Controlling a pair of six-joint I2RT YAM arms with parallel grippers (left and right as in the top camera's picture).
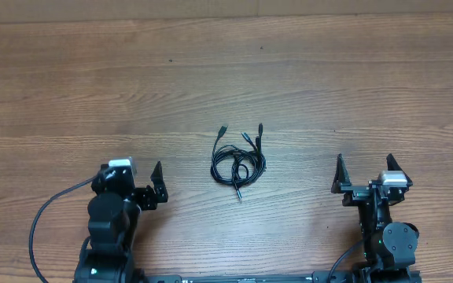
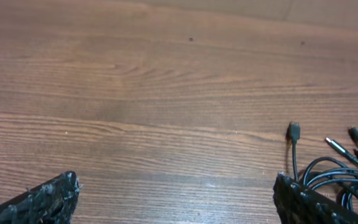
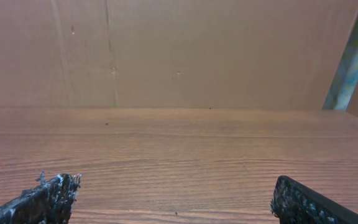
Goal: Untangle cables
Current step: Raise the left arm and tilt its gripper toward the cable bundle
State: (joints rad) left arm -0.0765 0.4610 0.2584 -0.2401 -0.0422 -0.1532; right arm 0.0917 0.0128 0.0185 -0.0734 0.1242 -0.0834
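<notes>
The cables (image 1: 239,159) are thin black cords tangled in a small coil at the middle of the wooden table, with several plug ends sticking out at the top and one at the bottom. In the left wrist view the coil (image 2: 337,168) shows at the right edge, partly behind my right finger. My left gripper (image 1: 136,174) is open and empty, left of the coil. My right gripper (image 1: 364,167) is open and empty, right of the coil. A bit of the cables shows at the left edge of the right wrist view.
The wooden table (image 1: 226,71) stretches bare behind the coil. A brown cardboard wall (image 3: 166,50) stands at the table's far edge in the right wrist view. Thicker black arm cables (image 1: 42,224) trail by the left arm's base.
</notes>
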